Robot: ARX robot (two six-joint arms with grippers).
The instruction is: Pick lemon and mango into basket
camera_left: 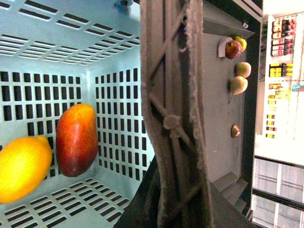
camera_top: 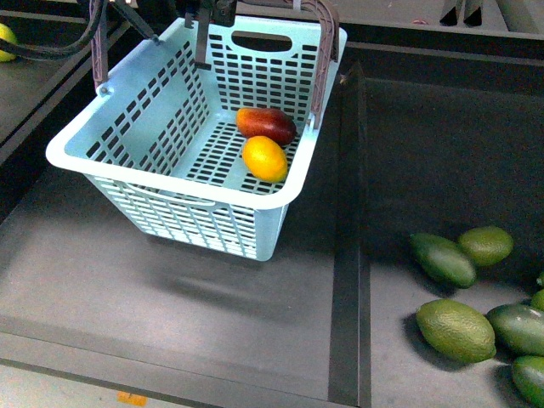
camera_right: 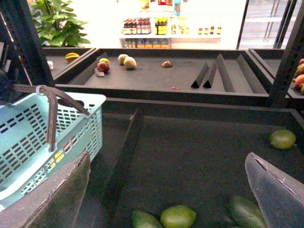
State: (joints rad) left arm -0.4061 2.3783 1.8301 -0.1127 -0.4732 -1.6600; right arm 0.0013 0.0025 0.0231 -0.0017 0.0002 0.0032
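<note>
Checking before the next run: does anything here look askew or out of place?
The basket is tilted, lifted by its handles. The lemon and mango have gathered touching in its lowest corner.

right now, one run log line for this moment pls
red glossy mango: in basket | yellow oval lemon: in basket, beside mango | teal slotted plastic basket: tilted | right gripper: open, empty

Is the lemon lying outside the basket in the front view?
No, the lemon lies on the slotted floor inside the basket, right beside the mango near one end wall.
</note>
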